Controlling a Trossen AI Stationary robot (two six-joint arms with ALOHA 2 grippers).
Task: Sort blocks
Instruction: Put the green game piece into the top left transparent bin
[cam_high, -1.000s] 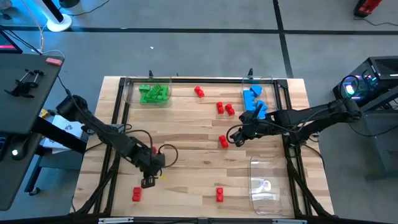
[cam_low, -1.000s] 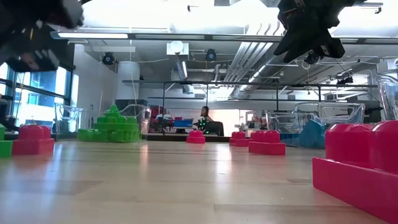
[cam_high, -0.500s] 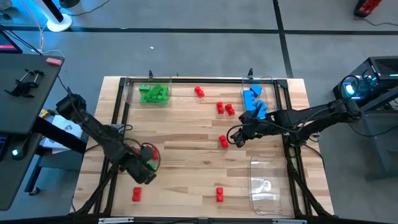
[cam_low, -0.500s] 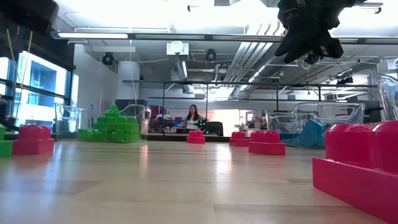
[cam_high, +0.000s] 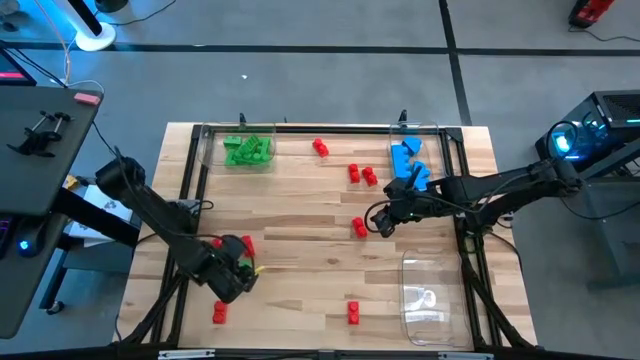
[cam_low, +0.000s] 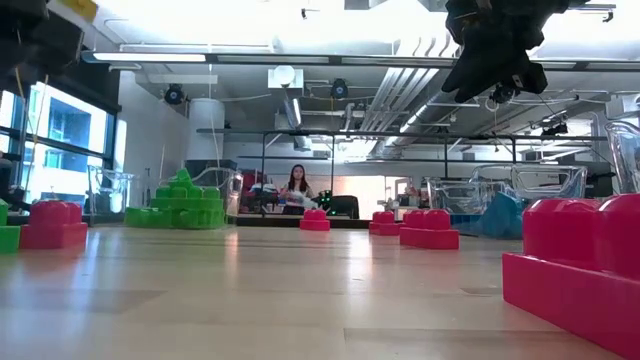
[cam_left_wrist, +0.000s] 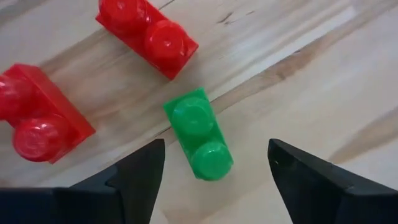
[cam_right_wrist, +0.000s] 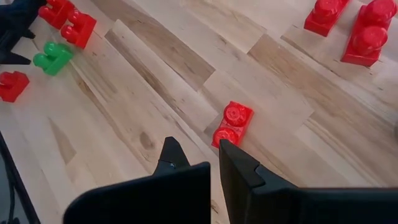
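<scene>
My left gripper (cam_left_wrist: 214, 152) hangs open above the table near its left front, over a small green block (cam_left_wrist: 198, 134) that lies flat on the wood between the two fingers, untouched. Two red blocks (cam_left_wrist: 148, 36) (cam_left_wrist: 38, 115) lie just beyond it. In the high view this gripper (cam_high: 236, 270) covers the green block. My right gripper (cam_right_wrist: 199, 149) is shut and hovers mid-table (cam_high: 378, 222) beside a red block (cam_right_wrist: 232, 124), clear of it.
Green blocks are piled in a clear tray (cam_high: 248, 150) at the far left, blue blocks (cam_high: 408, 160) in one at the far right. A clear tray (cam_high: 430, 295) sits near right. Loose red blocks lie about (cam_high: 361, 174) (cam_high: 353, 312) (cam_high: 219, 312).
My left gripper has drawn back a little toward the table's far left and opened its fingers. It now stands over the green block by the red ones. My right arm has kept still.
</scene>
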